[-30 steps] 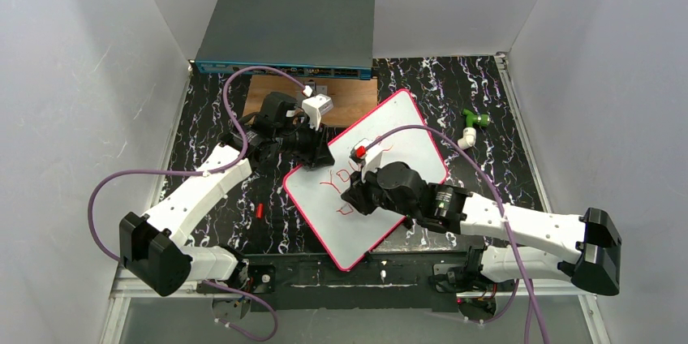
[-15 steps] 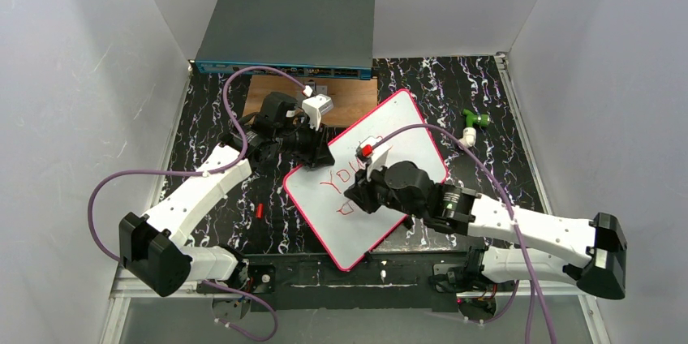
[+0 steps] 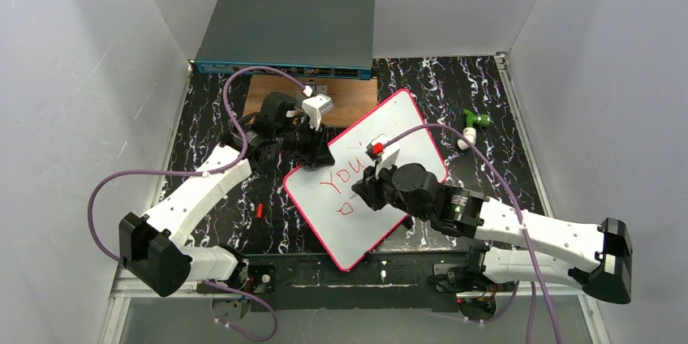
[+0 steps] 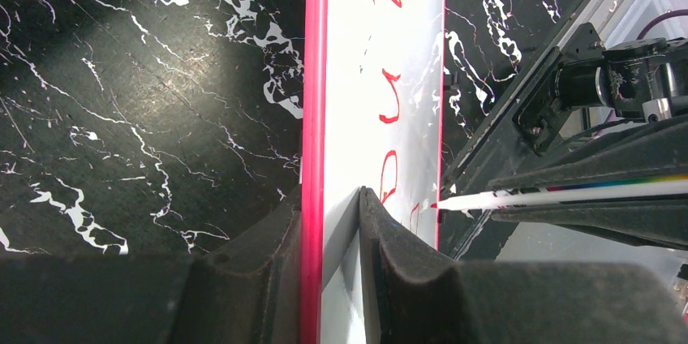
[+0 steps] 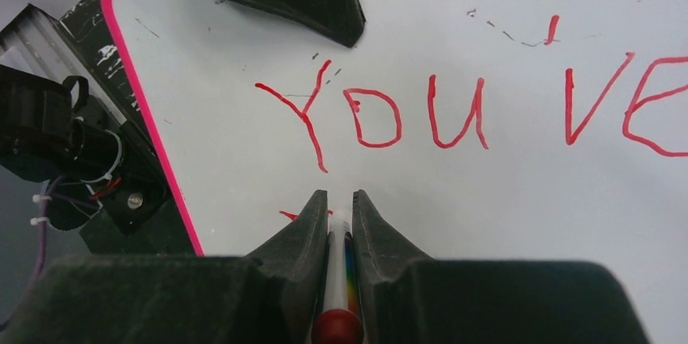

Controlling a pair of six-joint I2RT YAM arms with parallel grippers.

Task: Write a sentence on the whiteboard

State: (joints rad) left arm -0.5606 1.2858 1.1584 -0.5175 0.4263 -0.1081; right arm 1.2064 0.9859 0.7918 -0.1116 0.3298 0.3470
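Observation:
The whiteboard (image 3: 406, 129), white with a pink-red rim, lies tilted on the black marbled table. Red letters reading "YOU'VE" (image 5: 454, 113) run across it, with strokes of a second line below. My left gripper (image 3: 318, 157) is shut on the board's left edge (image 4: 312, 117), its fingers (image 4: 389, 247) pinching the rim. My right gripper (image 3: 367, 191) is shut on a white marker (image 5: 337, 279) with a red end, its tip just off the board beside a short red stroke (image 5: 287, 215). The marker also shows in the left wrist view (image 4: 560, 192).
A grey network switch box (image 3: 285, 32) stands at the back, with a brown wooden board (image 3: 349, 101) in front of it. A green and white fitting (image 3: 469, 126) lies at the right. A small red cap (image 3: 260, 210) lies left of the whiteboard.
My right gripper has moved right and up off the board with the marker, after adding red strokes to the second line. The left arm has held still.

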